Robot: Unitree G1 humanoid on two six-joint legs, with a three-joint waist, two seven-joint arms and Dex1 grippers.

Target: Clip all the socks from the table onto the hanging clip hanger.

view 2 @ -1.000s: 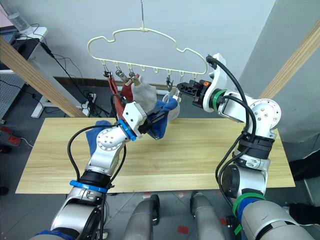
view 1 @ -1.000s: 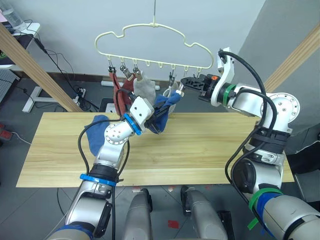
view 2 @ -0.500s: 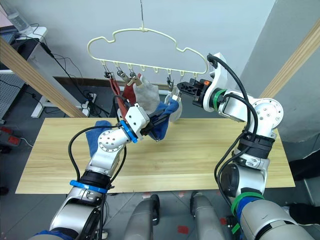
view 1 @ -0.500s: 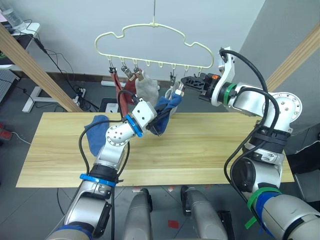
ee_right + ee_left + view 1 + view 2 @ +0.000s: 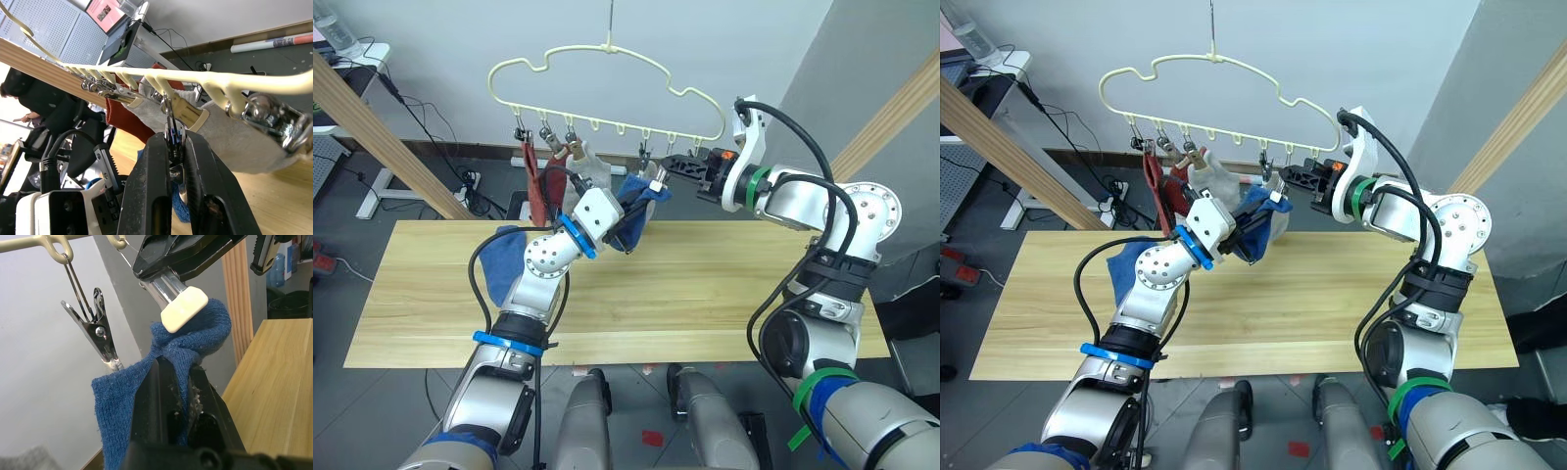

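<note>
We see two arms of silver-grey metal with rounded joint housings. The left arm point(image 5: 540, 264) carries blue bands at wrist and forearm and a white block behind its black-fingered left gripper point(image 5: 628, 217). The right arm point(image 5: 813, 201) wears green bands, with a white wrist housing and a small orange mark near the black right gripper point(image 5: 668, 166). Thick black cables loop along both arms. A round silver shoulder joint shows small screws.

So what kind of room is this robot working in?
Probably a lab or workshop test area, not a home laundry: a plain wooden table stands on grey flooring, power cables trail along the wall, and the clip hanger hangs from a bare wooden pole frame.
</note>
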